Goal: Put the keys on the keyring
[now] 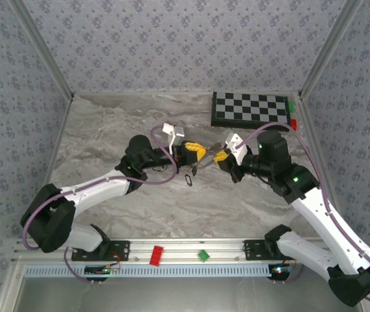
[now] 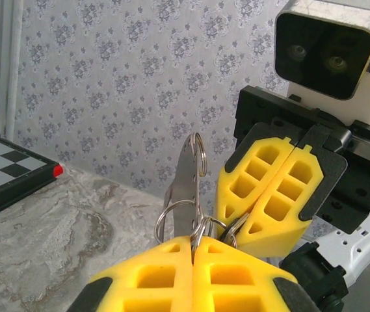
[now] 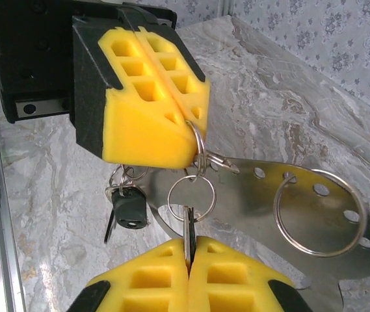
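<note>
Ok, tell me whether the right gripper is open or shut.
Shut. The right gripper's yellow pads meet, pinching the thin edge of a small metal ring between them.

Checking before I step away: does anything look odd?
Nothing spilled or broken. Both shut, the left pincer and right pincer each pinch a ring on a holed plate; one key dangles below.

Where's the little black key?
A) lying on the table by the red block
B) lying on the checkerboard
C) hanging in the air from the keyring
C: the key dangles from the keyring, which the left gripper and right gripper pinch in the air.
</note>
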`<state>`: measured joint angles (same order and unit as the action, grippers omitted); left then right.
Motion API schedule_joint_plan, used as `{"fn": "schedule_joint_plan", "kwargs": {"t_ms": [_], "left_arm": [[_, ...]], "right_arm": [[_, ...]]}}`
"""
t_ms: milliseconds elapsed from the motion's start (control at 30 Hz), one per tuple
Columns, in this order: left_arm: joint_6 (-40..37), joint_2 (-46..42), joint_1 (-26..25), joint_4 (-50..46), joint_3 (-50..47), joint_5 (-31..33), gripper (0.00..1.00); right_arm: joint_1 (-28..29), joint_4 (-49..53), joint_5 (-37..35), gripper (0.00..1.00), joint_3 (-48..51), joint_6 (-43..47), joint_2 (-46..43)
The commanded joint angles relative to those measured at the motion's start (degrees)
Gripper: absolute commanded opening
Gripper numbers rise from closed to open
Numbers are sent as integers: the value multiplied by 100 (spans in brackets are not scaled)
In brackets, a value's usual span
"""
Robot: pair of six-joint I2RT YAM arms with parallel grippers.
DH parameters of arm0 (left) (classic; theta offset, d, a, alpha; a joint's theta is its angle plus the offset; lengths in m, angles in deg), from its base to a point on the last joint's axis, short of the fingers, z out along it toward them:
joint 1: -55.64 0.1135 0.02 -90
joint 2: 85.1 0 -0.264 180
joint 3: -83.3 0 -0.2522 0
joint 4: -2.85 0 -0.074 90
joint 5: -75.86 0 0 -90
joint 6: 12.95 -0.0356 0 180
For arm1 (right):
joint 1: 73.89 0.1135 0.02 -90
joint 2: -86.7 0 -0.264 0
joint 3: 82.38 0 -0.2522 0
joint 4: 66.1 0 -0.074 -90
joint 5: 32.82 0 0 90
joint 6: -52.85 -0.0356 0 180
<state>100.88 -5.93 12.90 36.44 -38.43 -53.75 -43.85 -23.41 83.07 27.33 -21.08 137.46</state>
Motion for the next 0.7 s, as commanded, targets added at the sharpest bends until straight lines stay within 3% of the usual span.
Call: {"fn": "schedule_joint_plan", "kwargs": {"t_ms": [0,100,667], "left_arm": [[47,-122,100,215,12,134,27],[33,-115,103,204,-13,138,35],[-2,-87,82,147,-68,112,37]], "right_arm": [[29,67,-104,0,-71,-50,-114],[4,48,-126,0,-168,-35,-113],[-77,104,-33,0,-424,-4,21]]}}
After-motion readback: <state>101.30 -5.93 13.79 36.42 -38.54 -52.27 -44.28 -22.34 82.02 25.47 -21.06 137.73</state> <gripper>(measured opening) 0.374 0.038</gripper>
